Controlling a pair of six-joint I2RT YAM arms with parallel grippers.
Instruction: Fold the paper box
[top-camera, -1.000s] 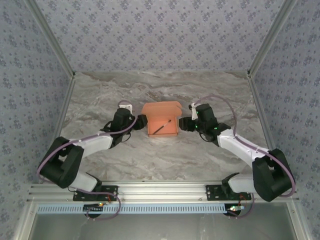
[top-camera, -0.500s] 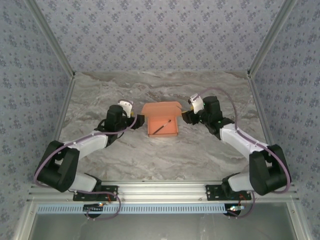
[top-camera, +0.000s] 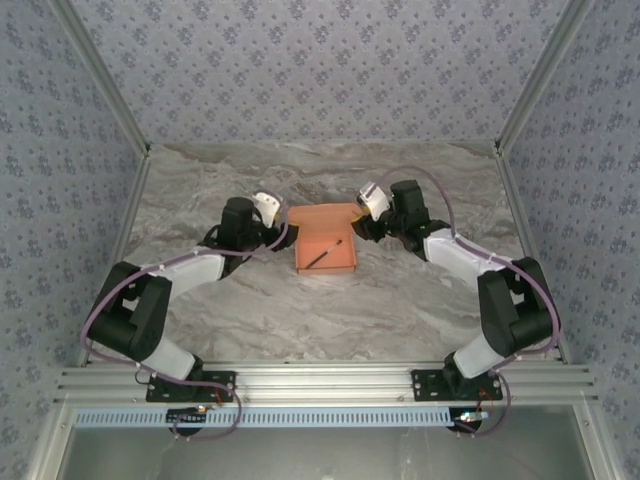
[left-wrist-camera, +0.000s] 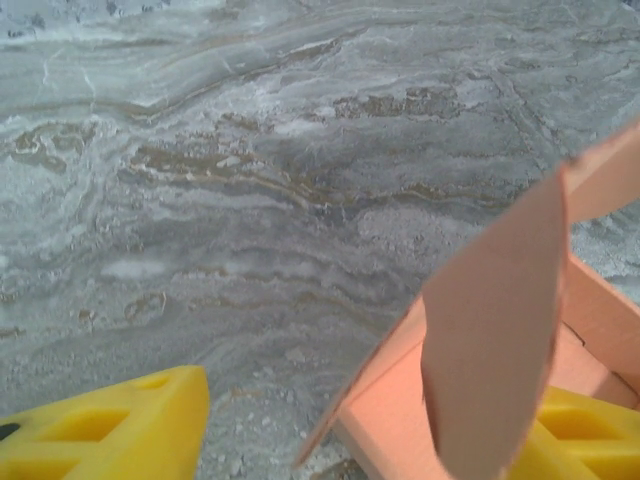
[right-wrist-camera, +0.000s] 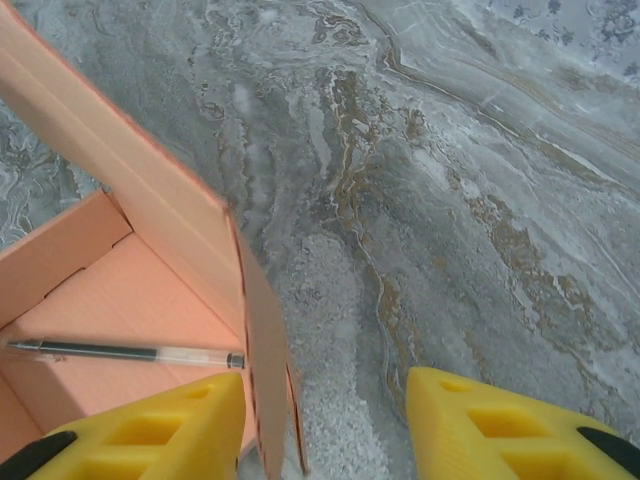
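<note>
Paper box (top-camera: 325, 245) sat mid-table (top-camera: 250, 310), pen (right-wrist-camera: 120, 351) inside. Left claw (left-wrist-camera: 380, 400) & right claw (right-wrist-camera: 325, 385) were both open, gripping nothing, each straddling a raised side flap at the far corners. Risk: an uneven squeeze could crease the card or shove the box, and the pen might block the fold.

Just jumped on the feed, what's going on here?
Both arms are working on the paper box, which sits open-topped on the marble table with a pen lying inside. The left end effector is at the box's far left corner and the right end effector is at its far right corner. Each has its jaws open, with an upright side flap between the fingers. Neither is clamped on the card, and the top is not yet folded shut.
</note>
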